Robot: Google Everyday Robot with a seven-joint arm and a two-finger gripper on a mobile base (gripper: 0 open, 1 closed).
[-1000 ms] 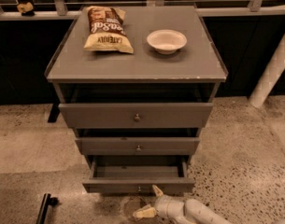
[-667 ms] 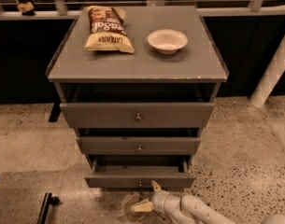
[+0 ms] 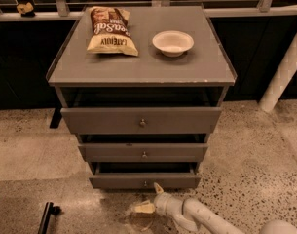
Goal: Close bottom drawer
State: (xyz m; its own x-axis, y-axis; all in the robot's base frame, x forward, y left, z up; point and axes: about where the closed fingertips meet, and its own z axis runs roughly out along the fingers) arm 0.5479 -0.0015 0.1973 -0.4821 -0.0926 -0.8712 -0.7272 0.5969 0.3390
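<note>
A grey table (image 3: 143, 68) with three drawers stands on speckled floor (image 3: 255, 155). The bottom drawer (image 3: 114, 181) is the lowest of its fronts, a low plain grey strip with a small round knob (image 3: 145, 183) in the middle. A narrow dark strip shows between this front and the middle drawer (image 3: 177, 152) above it, so it looks a little way out rather than flush.

The gripper (image 3: 147, 197) is low at the foot of the table, just below and in front of the bottom drawer, at the end of a pale arm (image 3: 206, 217) that comes in from the lower right. Its fingers (image 3: 157, 188) are spread wide and hold nothing. One points up to the lower edge of the drawer front, just right of the knob. Whether it touches I cannot tell. The other points left over the floor.

On the tabletop a chip bag (image 3: 110, 30) lies at the back left, with a white bowl (image 3: 173, 42) to its right. The top drawer (image 3: 177, 121) sits just under the tabletop. A white post (image 3: 284, 67) slants to the right of the table.
</note>
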